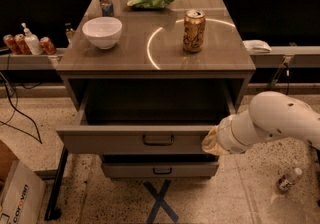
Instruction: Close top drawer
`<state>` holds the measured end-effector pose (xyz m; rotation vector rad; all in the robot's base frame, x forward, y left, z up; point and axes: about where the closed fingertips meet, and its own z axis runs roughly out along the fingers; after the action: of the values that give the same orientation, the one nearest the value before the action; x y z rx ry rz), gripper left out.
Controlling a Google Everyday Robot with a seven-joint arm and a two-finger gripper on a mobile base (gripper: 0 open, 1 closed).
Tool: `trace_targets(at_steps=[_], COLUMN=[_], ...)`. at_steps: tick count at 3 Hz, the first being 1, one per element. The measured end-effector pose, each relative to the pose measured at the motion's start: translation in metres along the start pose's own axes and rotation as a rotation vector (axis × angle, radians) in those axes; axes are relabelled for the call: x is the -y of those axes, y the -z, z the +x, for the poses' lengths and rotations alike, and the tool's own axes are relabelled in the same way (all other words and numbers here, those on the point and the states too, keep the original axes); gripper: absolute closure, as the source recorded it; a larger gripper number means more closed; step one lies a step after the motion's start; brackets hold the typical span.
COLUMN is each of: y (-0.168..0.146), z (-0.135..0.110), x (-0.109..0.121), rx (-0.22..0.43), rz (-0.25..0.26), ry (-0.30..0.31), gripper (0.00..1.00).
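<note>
Top drawer [125,140] found pulled out past counter [220,53] front edge; gripper [212,140] placed at drawer front's right end, so push judged needed toward counter's back edge. Grip state could not be told.

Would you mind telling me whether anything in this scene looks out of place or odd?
A small bottle lies on its side on the floor, right of the cabinet. Otherwise only the top drawer stands open, with the tool at its front's right end.
</note>
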<state>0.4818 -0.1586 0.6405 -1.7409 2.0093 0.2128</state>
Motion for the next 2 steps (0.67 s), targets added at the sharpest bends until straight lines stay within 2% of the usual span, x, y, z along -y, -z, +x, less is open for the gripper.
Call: trace_targets(at_steps=[2], y=[-0.025], z=[-0.002], x=[0.05], rx=[0.03], rz=[0.111], ry=[0.04], gripper=[1.0])
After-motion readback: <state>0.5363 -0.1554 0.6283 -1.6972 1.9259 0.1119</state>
